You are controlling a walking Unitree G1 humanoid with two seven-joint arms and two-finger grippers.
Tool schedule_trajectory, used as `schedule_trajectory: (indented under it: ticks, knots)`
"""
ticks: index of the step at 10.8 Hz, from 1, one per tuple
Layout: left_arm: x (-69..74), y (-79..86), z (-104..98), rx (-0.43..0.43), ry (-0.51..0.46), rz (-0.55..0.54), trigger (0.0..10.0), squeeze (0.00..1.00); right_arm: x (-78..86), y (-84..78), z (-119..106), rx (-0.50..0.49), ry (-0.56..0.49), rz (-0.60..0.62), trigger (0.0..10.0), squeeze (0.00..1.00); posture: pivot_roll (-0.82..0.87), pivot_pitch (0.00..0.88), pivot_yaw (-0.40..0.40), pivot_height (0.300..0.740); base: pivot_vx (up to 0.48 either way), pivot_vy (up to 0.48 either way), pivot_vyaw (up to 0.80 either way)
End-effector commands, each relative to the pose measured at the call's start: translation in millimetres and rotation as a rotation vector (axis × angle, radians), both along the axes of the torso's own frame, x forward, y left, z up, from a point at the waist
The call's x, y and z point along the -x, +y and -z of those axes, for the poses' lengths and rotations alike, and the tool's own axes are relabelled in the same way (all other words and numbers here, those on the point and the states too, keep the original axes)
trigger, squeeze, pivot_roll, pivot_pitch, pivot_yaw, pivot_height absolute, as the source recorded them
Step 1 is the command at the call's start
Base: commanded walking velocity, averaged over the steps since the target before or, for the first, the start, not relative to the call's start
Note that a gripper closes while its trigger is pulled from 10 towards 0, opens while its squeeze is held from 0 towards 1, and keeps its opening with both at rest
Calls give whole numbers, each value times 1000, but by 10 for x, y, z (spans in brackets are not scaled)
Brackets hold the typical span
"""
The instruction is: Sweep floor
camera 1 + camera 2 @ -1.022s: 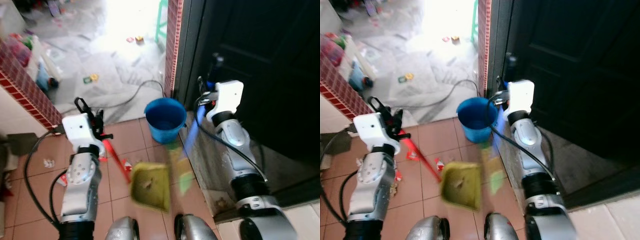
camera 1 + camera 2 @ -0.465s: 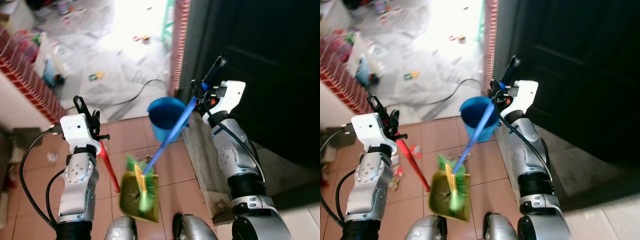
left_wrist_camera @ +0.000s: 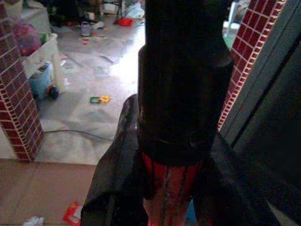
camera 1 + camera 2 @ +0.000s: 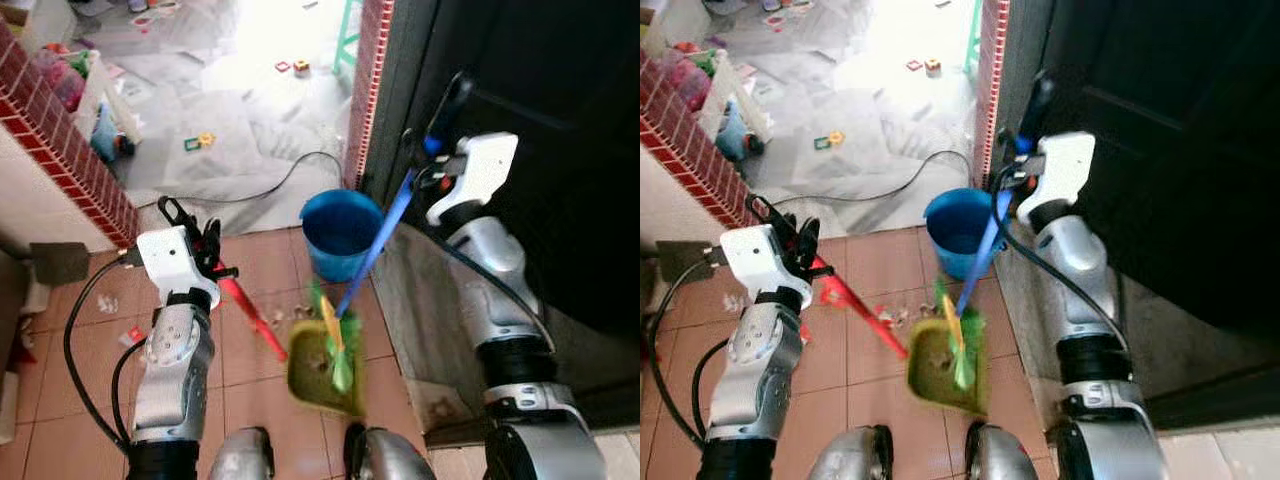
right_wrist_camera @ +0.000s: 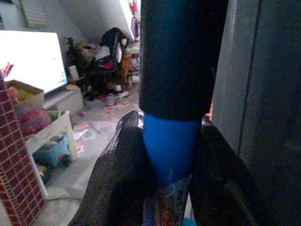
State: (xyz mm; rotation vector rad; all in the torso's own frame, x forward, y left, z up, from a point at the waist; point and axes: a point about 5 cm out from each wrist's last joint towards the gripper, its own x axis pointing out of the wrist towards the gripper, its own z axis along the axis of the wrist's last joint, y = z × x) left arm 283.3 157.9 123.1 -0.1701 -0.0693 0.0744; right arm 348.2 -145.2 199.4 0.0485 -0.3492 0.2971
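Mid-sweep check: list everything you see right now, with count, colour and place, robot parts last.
broom: one, blue handle, green bristles over the dustpan
dustpan: one, yellow-green pan, red handle, on floor tiles before the feet
bucket: one, blue, by the doorway
cable: one, black, across grey floor
toys: several, mixed colours, grey floor beyond
litter scraps: a few, on tiles at left
brick wall: red, left
door: dark, right
left gripper: fingers on the red handle
right gripper: fingers on the blue handle

Blue broom handle (image 4: 375, 252) showing a black grip; green and yellow bristles (image 4: 332, 335); olive-green dustpan (image 4: 322, 375) bearing a red handle (image 4: 250, 316); blue bucket (image 4: 340, 232); terracotta floor tiles (image 4: 70, 345); red-and-white brick pattern wall (image 4: 70, 160).
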Motion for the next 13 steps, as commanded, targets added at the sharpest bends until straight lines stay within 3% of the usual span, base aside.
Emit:
schedule_trajectory:
  ticks: [1, 4, 7, 10, 12, 13]
  knots:
    - [-29, 64, -145, -25, -69, -26, 10000, 0, 17, -40, -28, 25, -8, 11, 10000, 0, -48, 122, 47, 740, 0, 0, 0]
    - [-52, 61, -132, -27, -64, -21, 10000, 0, 48, -38, -228, 186, -127, -1, 10000, 0, -56, 114, 49, 740, 0, 0, 0]
    - [-55, 99, -125, -35, -63, -33, 10000, 0, 77, -278, -158, 227, -61, -10, 10000, 0, -61, 108, 49, 740, 0, 0, 0]
    - [-67, 144, -73, -43, -32, -73, 10000, 0, 137, -443, 115, 323, 35, 40, 10000, 0, -68, 80, 60, 740, 0, 0, 0]
    - [-170, 273, -344, -75, -126, -149, 10000, 0, 222, -529, 511, 345, 162, 125, 10000, 0, -64, 58, 55, 740, 0, 0, 0]
    - [-277, 409, -599, -70, -195, -213, 10000, 0, 260, -515, 685, 332, 232, 133, 10000, 0, -62, 60, 55, 740, 0, 0, 0]
